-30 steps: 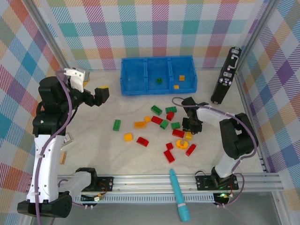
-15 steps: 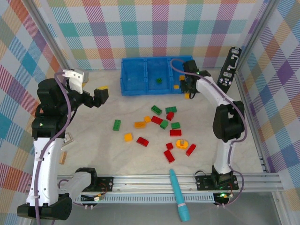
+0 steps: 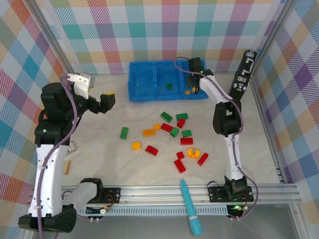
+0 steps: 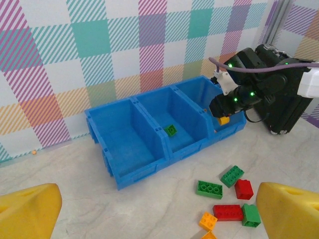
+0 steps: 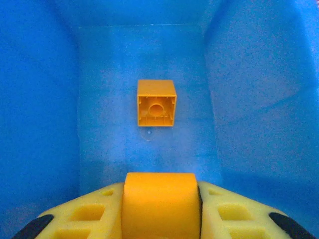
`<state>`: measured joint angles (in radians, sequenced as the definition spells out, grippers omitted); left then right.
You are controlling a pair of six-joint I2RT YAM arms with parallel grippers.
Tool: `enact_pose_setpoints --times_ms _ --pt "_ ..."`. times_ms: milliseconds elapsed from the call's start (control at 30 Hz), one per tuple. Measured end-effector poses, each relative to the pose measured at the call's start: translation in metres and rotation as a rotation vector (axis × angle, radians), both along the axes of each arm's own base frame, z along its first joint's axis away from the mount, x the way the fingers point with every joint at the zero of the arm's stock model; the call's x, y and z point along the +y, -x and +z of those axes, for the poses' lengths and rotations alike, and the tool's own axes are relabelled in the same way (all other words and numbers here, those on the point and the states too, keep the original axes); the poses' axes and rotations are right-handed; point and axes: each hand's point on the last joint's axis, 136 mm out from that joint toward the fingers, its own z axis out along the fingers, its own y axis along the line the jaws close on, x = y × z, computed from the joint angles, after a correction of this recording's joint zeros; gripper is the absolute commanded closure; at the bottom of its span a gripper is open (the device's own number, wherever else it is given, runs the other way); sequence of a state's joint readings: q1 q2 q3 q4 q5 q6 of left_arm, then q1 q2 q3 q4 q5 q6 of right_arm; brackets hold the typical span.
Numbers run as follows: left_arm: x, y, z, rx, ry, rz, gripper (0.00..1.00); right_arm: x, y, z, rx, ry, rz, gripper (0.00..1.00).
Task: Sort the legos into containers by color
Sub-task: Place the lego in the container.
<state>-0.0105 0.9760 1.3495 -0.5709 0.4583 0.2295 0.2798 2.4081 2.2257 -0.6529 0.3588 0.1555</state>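
Orange brick poised over the bin's right-hand compartment.

The orange brick (image 5: 159, 199) sits pinched in the right end effector (image 3: 195, 83), low inside the blue bin (image 4: 144, 172) and above a second orange brick (image 5: 156, 102) on its floor. From where I stand, a plain release should do. Lifting straight up afterwards would avoid the compartment walls close on both sides and the black device (image 3: 241, 79) nearby. The left end effector (image 3: 106, 99) hangs wide open and empty, well apart from the loose legos (image 3: 174, 132) on the bench (image 3: 99, 129).
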Motion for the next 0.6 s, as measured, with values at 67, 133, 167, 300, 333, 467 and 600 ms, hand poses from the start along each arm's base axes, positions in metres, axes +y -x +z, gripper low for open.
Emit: enact_pose_setpoints --times_ms 67,133,167,300,333,467,600 --pt "0.000 -0.002 -0.002 0.007 0.000 0.000 0.00 -0.003 -0.002 0.001 -0.005 0.000 -0.002 0.59" --pt "0.000 -0.004 -0.004 0.013 0.000 0.000 0.00 -0.003 -0.005 0.006 -0.018 0.001 0.001 0.54" --pt "0.000 -0.005 -0.004 0.015 0.000 0.000 0.00 -0.003 -0.006 0.009 -0.026 0.000 0.003 0.52" --pt "0.000 -0.004 -0.004 0.015 0.000 0.000 0.00 -0.005 -0.009 0.012 -0.038 -0.002 -0.001 0.44" --pt "0.000 -0.004 -0.004 0.014 0.000 0.000 0.00 -0.006 -0.009 0.012 -0.038 -0.002 -0.002 0.44" --pt "0.000 -0.001 -0.001 0.003 0.000 0.000 0.00 -0.005 -0.007 0.015 -0.042 -0.009 0.003 0.44" --pt "0.000 0.004 0.004 -0.014 0.001 -0.001 0.00 -0.004 0.015 0.026 -0.020 -0.031 0.026 0.44"
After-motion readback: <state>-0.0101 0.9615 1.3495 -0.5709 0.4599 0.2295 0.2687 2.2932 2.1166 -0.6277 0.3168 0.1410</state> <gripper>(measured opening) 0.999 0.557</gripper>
